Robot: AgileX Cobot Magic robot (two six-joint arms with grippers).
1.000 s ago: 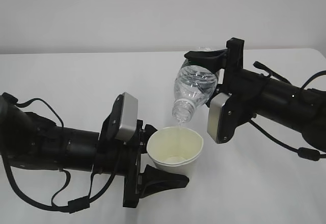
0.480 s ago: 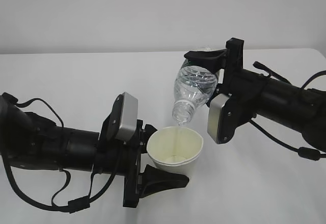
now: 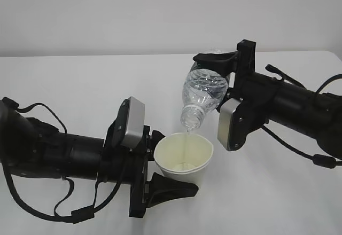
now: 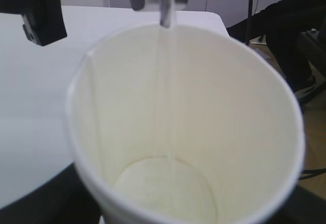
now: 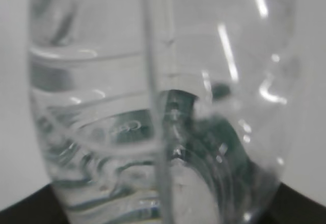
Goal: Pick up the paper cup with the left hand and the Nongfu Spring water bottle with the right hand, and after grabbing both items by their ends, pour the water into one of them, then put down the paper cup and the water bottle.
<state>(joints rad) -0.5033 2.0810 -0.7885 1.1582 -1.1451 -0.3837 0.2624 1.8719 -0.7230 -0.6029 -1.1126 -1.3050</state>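
The white paper cup [image 3: 184, 157] is held just above the table, tilted slightly, with my left gripper [image 3: 179, 163] shut on its lower part; one long black finger [image 3: 171, 187] shows below it. My right gripper [image 3: 211, 83] is shut on the base end of the Nongfu Spring water bottle [image 3: 204, 91], which hangs neck-down over the cup. A thin stream of water [image 3: 187, 132] falls from its mouth into the cup. In the left wrist view the stream [image 4: 167, 71] runs down the cream inside of the cup [image 4: 229, 112]. The clear bottle [image 5: 102, 96] fills the right wrist view.
A white table [image 3: 80, 80] runs back to a plain pale wall. The right arm's grey plate [image 3: 231, 124] hangs close to the cup's right side. Beyond the table's edge in the left wrist view is a person's dark-clothed leg [image 4: 290, 25].
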